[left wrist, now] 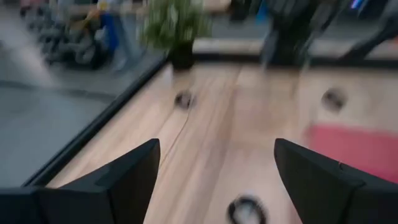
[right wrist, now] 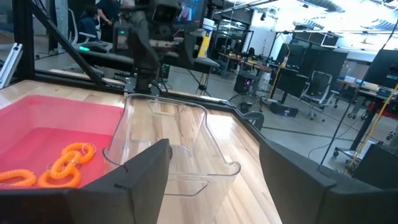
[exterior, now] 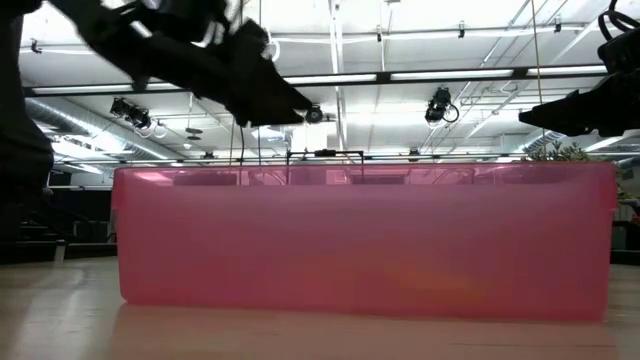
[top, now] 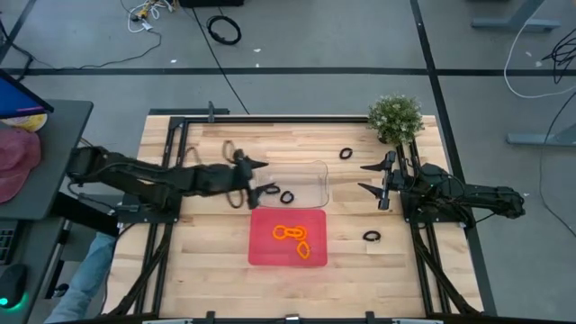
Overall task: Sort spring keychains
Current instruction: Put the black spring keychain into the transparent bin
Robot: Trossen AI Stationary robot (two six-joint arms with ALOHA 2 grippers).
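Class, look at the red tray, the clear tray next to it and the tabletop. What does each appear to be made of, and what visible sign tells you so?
Red tray: probably translucent plastic; in the low view light glows through its pink wall.
Clear tray: seemingly glossy transparent plastic; the wood shows straight through it and its rim catches highlights.
Tabletop: looks like light wood; plank seams and grain lines are visible.

Orange spring keychains in red tray; black ones on pale wood.

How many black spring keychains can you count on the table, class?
4: one near the potted plant, two beside the left gripper, one right of the red tray. The arm may hide more.
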